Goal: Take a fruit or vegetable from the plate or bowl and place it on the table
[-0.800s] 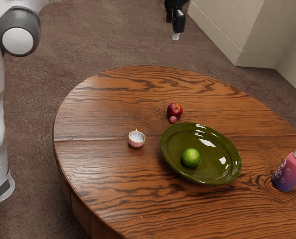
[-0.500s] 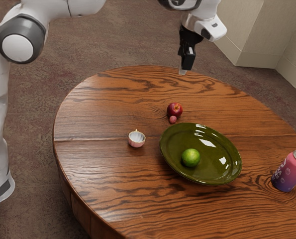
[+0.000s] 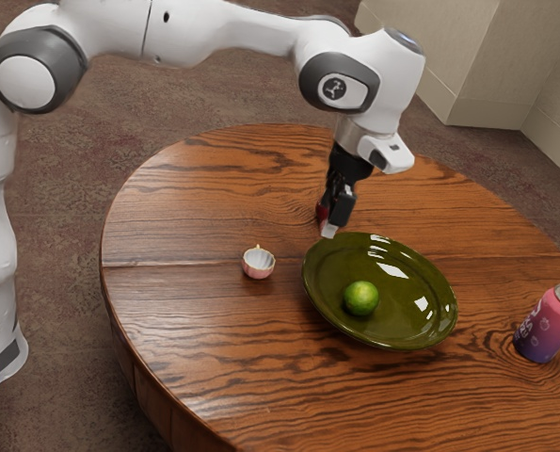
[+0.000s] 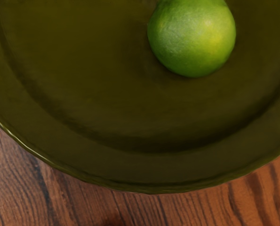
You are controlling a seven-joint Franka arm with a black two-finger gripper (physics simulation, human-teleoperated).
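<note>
Exterior view: I look from above and beside the arm point(image 3: 214, 26), slanting down across the round table point(image 3: 185, 348). Arm enters from the exterior view's left; far side shows floor point(image 3: 214, 89) and wall point(image 3: 430, 56). Moderate range, most of the tabletop in frame. Wrist view: mounted on the arm, facing steeply down, very close. Common to both: lime point(image 3: 361, 298), part of the plate point(image 3: 416, 325) with its rim, some adjoining wood.
</note>
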